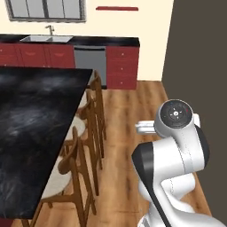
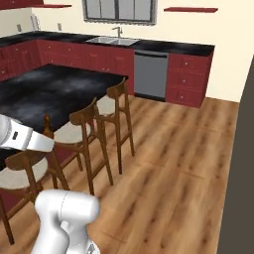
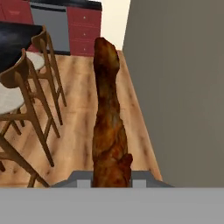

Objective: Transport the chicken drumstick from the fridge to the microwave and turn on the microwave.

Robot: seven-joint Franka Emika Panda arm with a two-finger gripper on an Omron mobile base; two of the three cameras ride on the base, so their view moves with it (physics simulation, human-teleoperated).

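A reddish-brown chicken drumstick [image 3: 107, 113] fills the middle of the hand view, pointing away from the hand with its far end up. My gripper [image 3: 109, 178] is shut on its near end, and only the grey tips of the fingers [image 3: 83, 180] peek out beside it. A tall plain grey face, the fridge [image 3: 175, 87], stands close on the right; it also shows in the left base view as the fridge [image 1: 199, 53] and in the right base view as the fridge [image 2: 245, 149]. The microwave is out of view.
A black island counter [image 1: 35, 124] lies to the left with wooden stools [image 1: 84, 146] along its edge. Red cabinets [image 1: 122, 66], a grey dishwasher [image 1: 90, 60] and a sink [image 1: 46, 39] line the far wall. Open wooden floor [image 2: 173, 149] runs between stools and fridge.
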